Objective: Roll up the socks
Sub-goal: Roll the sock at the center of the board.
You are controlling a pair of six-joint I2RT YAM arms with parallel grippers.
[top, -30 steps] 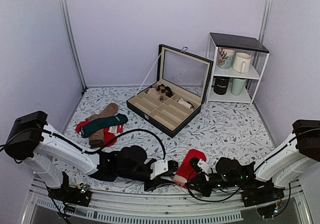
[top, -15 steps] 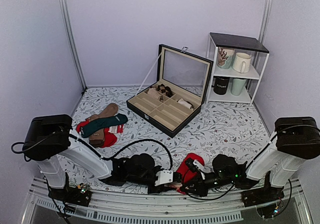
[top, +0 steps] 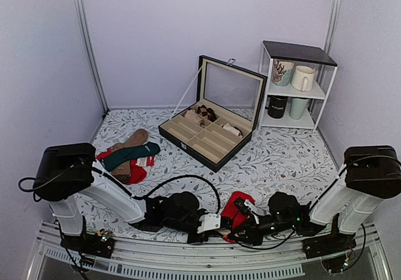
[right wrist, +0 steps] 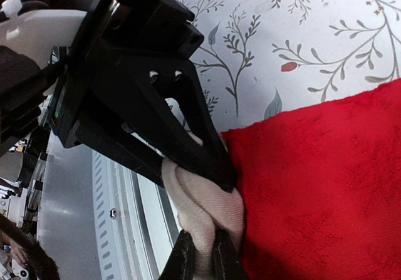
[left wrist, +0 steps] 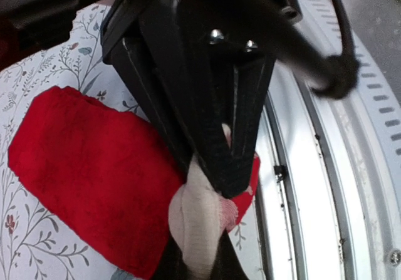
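We see a leaf-print table [top: 282, 158]. On it lie the red socks [top: 242, 201] at the near edge, a sock pile [top: 128, 156] at the left, an open black case [top: 207, 134] mid-table, and a white rack [top: 298, 87] at the far right.

The space is enclosed by pale lilac walls [top: 156, 36], with metal posts [top: 88, 42] set in the far corners. The table [top: 282, 158] is covered with a leaf-printed cloth. A white shelf [top: 297, 52] with a dark top is placed far right, and an open black box [top: 185, 147] is set just left of it.
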